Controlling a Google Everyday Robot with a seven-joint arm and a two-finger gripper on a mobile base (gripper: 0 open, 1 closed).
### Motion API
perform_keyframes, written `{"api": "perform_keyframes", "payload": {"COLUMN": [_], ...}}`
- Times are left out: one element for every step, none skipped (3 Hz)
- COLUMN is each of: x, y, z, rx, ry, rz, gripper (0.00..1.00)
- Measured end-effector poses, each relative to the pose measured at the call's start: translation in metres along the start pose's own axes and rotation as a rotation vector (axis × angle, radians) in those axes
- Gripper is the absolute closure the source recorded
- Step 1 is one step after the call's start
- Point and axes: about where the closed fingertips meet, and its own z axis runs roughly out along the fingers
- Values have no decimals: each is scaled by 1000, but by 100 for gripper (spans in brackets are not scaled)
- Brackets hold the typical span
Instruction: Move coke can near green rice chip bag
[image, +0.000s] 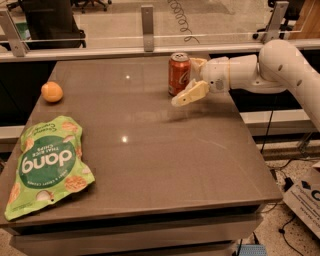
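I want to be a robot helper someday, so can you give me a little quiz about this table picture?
1. Which lies nearer the green rice chip bag: the orange or the coke can?
2. True or false: the coke can lies on its side.
3. The gripper, fingers open, is right beside the: A) bag B) can C) orange.
Key: 1 orange; 2 false; 3 B.
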Motion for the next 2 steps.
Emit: {"api": "perform_keyframes", "payload": {"x": [-5,-7], "y": [-4,-7], "z": [12,13], "rx": [-8,-12], "ry": [-32,-44], "rz": [10,13], "gripper": [17,40]}}
